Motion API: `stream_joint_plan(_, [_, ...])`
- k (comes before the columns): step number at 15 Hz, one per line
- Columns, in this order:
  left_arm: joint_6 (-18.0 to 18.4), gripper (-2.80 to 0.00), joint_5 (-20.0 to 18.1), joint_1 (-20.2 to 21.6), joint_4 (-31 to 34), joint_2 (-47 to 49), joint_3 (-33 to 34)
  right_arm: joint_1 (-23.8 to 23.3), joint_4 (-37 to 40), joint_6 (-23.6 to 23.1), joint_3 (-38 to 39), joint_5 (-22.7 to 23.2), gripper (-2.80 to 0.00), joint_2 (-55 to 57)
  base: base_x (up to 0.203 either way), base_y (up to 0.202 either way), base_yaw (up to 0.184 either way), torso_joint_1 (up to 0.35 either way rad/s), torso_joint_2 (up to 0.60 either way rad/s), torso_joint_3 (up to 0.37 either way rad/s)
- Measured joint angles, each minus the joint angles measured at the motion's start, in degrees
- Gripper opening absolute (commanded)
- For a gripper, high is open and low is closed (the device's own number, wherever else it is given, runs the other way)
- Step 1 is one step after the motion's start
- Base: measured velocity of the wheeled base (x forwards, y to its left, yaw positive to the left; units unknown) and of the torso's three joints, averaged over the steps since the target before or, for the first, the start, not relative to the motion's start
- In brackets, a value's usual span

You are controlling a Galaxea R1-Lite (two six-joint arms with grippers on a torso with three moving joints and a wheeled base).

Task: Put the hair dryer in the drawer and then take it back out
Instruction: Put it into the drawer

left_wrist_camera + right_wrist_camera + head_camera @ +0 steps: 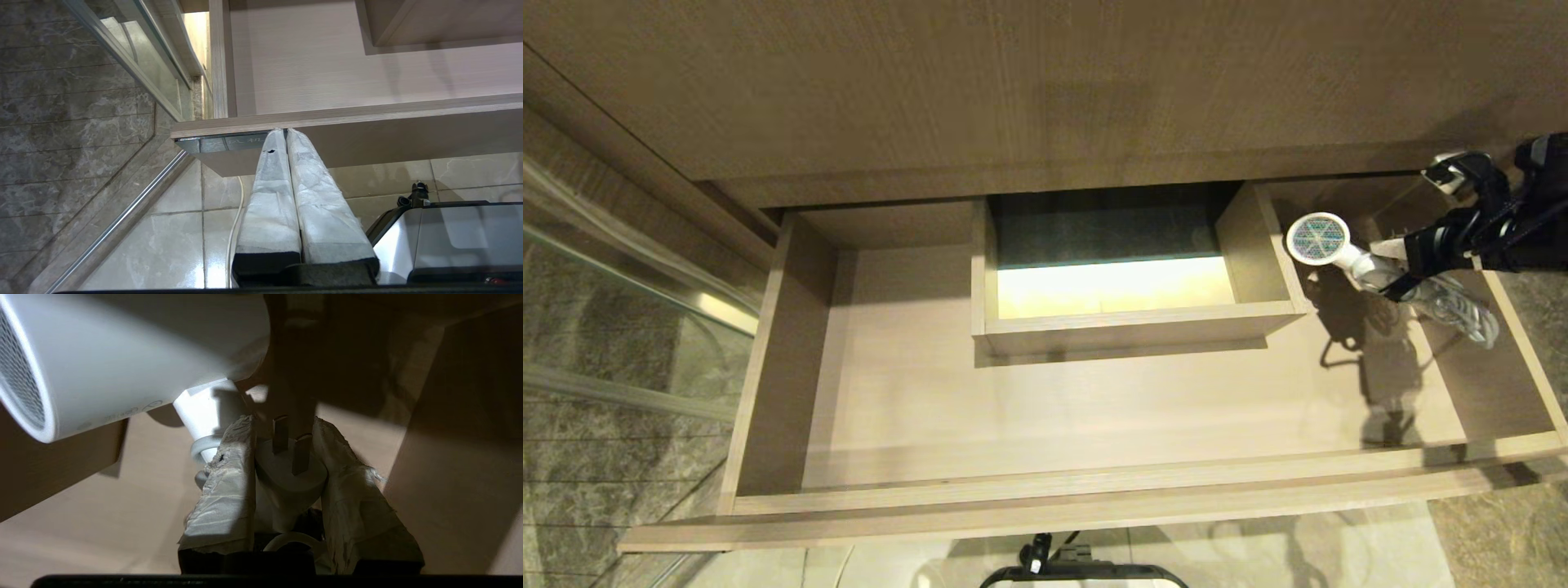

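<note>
The drawer [1094, 425] stands pulled out, light wood-grain inside, with a boxed cutout [1131, 327] at its mid-back. The white hair dryer [1319, 238] hangs over the drawer's back right corner, grille facing up, with its coiled cord [1462, 310] dangling below. My right gripper [1392, 265] reaches in from the right. In the right wrist view the right gripper [284, 420] is shut on the dryer's white plug [286, 477], beside the dryer's barrel [122, 363]. My left gripper [284, 131] is shut and empty, parked just under the drawer front [408, 134].
A glass shower door [621, 327] and dark marble wall flank the drawer's left side. A wood panel [1013, 82] overhangs the back of the drawer. Pale floor tiles [1258, 555] and my base [1086, 572] lie in front of it.
</note>
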Motion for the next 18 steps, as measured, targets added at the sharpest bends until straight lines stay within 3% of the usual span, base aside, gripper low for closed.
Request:
stream_joint_plan(7, [0.0,-2.8,0.0,0.05,0.02,0.0,0.0,-0.3,-0.18,-1.83,-10.9,1.11,-2.8,10.05,0.0,0.0,0.0,0.0,0.0,0.0])
stream_joint_plan(14, [0.0,-2.8,0.0,0.05,0.02,0.0,0.0,-0.98,0.25,-1.97,-8.09,2.4,-2.8,8.56,0.0,0.0,0.0,0.0,0.0,0.0])
stream_joint_plan(18, [0.0,-2.8,0.0,0.05,0.0,0.0,0.0,-2.29,-0.17,-1.5,-0.54,4.02,-2.8,3.26,0.0,0.0,0.0,0.0,0.0,0.0])
